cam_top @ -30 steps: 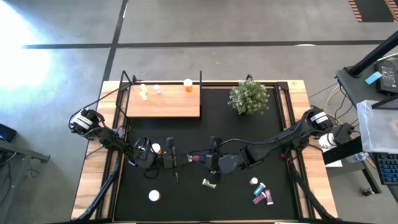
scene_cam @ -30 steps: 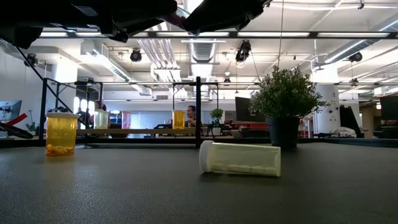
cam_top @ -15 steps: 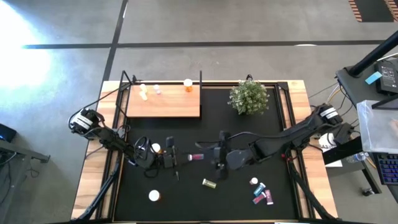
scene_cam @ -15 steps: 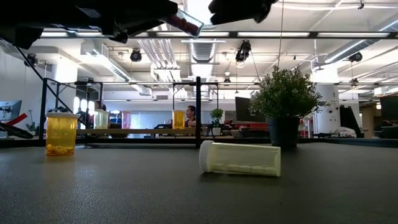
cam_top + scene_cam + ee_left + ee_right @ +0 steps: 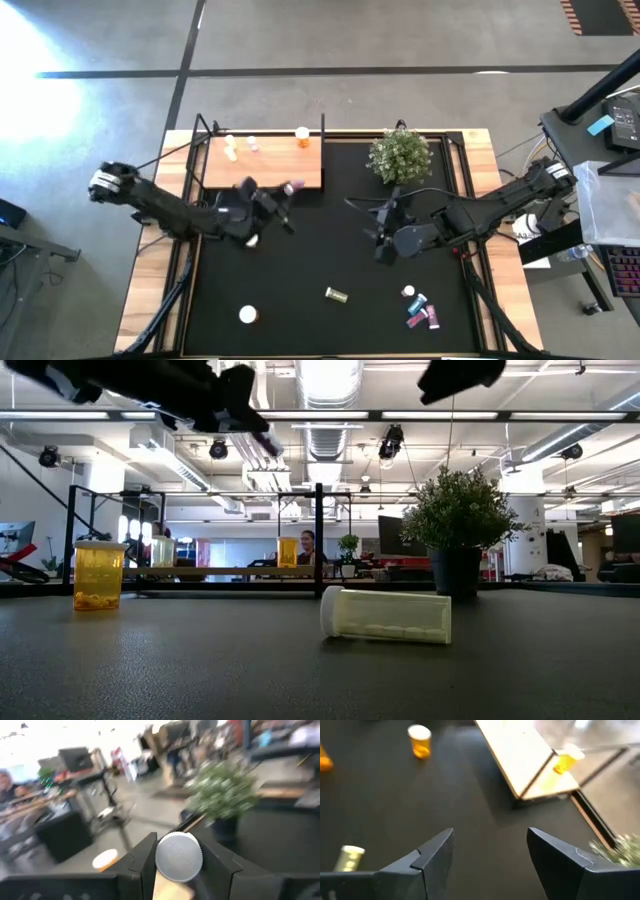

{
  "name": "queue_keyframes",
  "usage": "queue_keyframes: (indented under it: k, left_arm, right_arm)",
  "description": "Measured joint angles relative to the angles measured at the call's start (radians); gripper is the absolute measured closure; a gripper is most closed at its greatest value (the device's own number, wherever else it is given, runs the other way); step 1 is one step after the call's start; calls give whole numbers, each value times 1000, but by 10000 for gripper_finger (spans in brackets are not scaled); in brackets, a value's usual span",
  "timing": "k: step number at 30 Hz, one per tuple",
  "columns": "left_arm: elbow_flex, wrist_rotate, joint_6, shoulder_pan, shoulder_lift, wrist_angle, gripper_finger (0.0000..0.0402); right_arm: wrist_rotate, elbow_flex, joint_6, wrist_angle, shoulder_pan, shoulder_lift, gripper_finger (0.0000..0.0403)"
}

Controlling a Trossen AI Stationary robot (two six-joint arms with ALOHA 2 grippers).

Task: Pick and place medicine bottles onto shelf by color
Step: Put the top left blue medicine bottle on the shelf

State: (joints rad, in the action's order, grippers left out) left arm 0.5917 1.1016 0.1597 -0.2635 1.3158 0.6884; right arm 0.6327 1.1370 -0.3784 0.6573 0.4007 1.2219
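My left gripper [image 5: 281, 193] is shut on a pink medicine bottle [image 5: 292, 188], in the air beside the near right corner of the light-wood shelf [image 5: 262, 165]. On the shelf's far edge stand a yellowish bottle [image 5: 231, 147], a pinkish one [image 5: 252, 144] and an orange one [image 5: 302, 135]. My right gripper [image 5: 384, 233] hangs open and empty over the mat, below the plant [image 5: 400, 155]. On the mat a yellowish bottle [image 5: 336, 295] lies on its side, and orange bottles stand at the left [image 5: 247, 315]. My left gripper pinches the pink bottle between its two fingers; the round white cap [image 5: 179, 857] shows between them in the wrist view. The fingers come about level from the table's left. The pink body [image 5: 293, 187] sticks out past the fingertips, lifted clear of mat and shelf.
Several pink, purple and teal bottles lie in a cluster [image 5: 418, 306] at the mat's near right. Thin black posts [image 5: 322, 125] stand at the shelf's edges. Another orange bottle [image 5: 250, 240] stands below my left arm. In the low view the lying yellowish bottle [image 5: 386, 614] is nearest.
Both grippers were at the pink bottle over the middle of the mat. My right gripper has opened, let go and drawn back toward the right and far edges. My left gripper, still shut on the bottle, has risen, tipped level and carried it toward the shelf.
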Motion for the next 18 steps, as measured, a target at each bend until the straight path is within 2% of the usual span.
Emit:
queue_keyframes:
  k: [4,8,14,18]
  left_arm:
    - [88,-143,-186,114,-101,-408,299]
    - [186,-342,-311,256,-140,-698,299]
    - [304,-543,-337,455,-112,-929,299]
    - [350,-644,-334,571,-60,-1006,299]
  right_arm:
    - [25,-55,-23,18,0,-26,159]
    - [44,-109,-23,15,0,-41,158]
    - [99,-156,-23,24,0,-68,158]
    - [103,-184,-18,27,-11,-115,158]
